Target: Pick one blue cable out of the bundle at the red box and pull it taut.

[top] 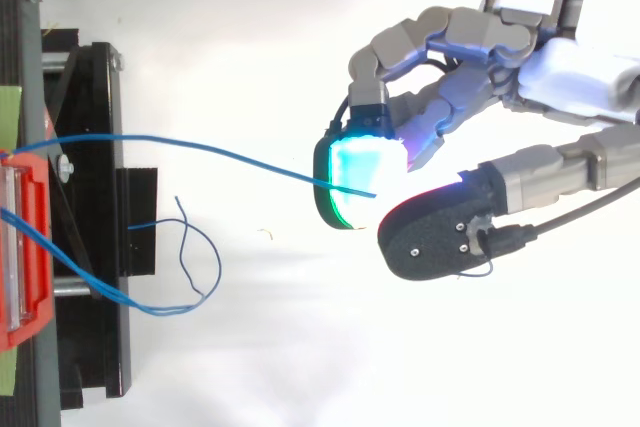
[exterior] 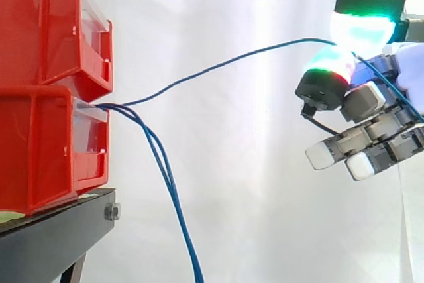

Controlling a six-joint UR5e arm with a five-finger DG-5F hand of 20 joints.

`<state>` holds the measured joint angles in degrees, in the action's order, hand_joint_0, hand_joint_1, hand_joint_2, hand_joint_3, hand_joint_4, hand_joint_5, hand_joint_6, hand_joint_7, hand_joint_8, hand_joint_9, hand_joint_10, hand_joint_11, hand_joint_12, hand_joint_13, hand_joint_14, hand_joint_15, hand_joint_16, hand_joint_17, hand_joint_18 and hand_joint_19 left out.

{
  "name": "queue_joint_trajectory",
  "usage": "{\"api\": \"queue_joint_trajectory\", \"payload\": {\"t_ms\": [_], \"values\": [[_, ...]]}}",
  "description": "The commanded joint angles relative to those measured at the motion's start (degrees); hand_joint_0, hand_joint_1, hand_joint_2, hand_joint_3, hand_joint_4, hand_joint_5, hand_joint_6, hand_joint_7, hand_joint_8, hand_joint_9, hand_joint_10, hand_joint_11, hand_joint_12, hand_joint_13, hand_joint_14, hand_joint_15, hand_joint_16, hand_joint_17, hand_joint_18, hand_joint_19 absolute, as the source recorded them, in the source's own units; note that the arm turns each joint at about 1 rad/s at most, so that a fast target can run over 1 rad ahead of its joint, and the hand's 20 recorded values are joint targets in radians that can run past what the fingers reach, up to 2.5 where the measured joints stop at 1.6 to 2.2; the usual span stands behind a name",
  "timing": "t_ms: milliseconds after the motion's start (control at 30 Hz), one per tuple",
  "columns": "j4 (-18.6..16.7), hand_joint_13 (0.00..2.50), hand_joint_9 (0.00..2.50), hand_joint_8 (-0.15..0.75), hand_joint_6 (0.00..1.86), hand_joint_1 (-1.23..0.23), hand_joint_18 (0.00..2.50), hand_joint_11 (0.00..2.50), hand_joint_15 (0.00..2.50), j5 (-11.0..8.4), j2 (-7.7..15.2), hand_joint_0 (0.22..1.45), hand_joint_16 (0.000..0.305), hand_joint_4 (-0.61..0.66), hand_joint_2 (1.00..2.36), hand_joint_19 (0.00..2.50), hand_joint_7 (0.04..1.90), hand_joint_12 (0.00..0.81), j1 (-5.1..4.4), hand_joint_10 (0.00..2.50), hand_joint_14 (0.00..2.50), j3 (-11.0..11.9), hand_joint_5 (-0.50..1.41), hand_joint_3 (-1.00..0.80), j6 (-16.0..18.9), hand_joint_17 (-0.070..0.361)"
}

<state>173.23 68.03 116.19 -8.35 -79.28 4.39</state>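
A thin blue cable (exterior: pixel 218 66) leaves the front of the lower red box (exterior: pixel 40 150) and rises to the right in a gentle curve. It passes between two glowing fingertip pads (exterior: pixel 331 64) of my hand (exterior: pixel 371 101), which is shut on it well to the right of the box. In the top view the same cable (top: pixel 220 154) runs from the red box (top: pixel 20 247) to the cyan pad (top: pixel 360 172) of the hand (top: pixel 560 77). The other blue cables (exterior: pixel 171 187) droop from the box mouth and hang down past the stand.
A second red bin (exterior: pixel 46 24) sits on top of the lower one. Both rest on a black stand (exterior: pixel 59 236). Loose cable ends loop just right of the stand (top: pixel 217 265). A white curtain is behind everything.
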Motion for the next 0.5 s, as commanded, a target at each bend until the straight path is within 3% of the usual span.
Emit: {"api": "queue_joint_trajectory", "payload": {"t_ms": [0, 467], "values": [[0.0, 0.52, 0.94, 0.365, 0.89, -0.83, 0.59, 0.94, 0.29, 0.0, 0.0, 0.62, 0.06, -0.09, 1.01, 0.37, 1.18, 0.397, 0.0, 0.02, 0.01, -0.1, -0.14, 0.04, 0.0, 0.134], [0.0, 0.52, 0.94, 0.365, 0.89, -0.83, 0.59, 0.95, 0.3, 0.0, 0.0, 0.62, 0.06, -0.09, 1.01, 0.38, 1.18, 0.397, 0.0, 0.02, 0.01, 0.0, -0.14, 0.04, 0.0, 0.134]]}}
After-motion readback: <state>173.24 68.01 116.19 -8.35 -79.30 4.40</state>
